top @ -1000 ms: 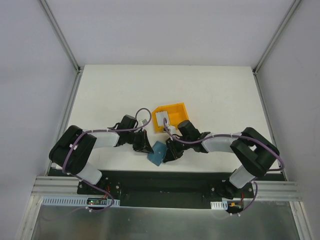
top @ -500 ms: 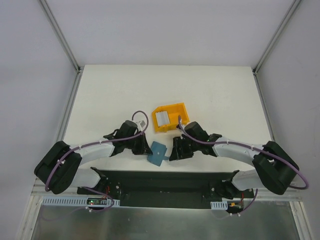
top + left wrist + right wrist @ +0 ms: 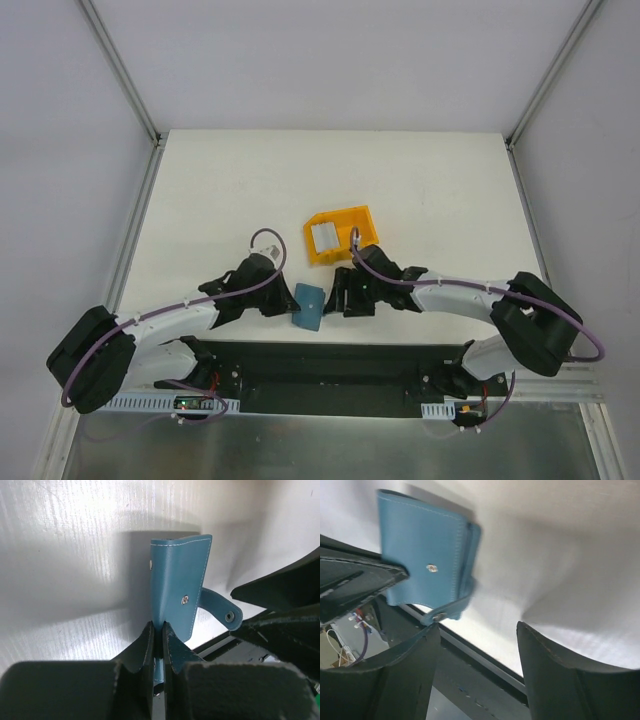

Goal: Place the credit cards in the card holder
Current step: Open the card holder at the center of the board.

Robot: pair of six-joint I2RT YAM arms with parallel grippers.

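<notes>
— White counter (image 3: 400,180), near edge: what do we list?
— One card holder (image 3: 308,305), folded, snap tab (image 3: 222,611) loose. Our left fingers (image 3: 141,650) pinch its edge. Our right fingers (image 3: 555,675) are spread and empty, just beside it.
— Farther back?
— One yellow bin (image 3: 345,214) with the credit cards (image 3: 325,237) inside. We judge none loaded yet.

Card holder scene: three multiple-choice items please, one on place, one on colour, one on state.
1. The pale credit cards lie: A) in the yellow bin B) loose beside it C) under it.
2. The card holder is: A) red B) teal-blue C) black.
3. The card holder is gripped by: A) the left gripper B) the right gripper C) neither.
A: the white stack sits inside the bin. B: blue leather in both wrist views. A: left jaws pinch its edge, right jaws stand apart.
</notes>
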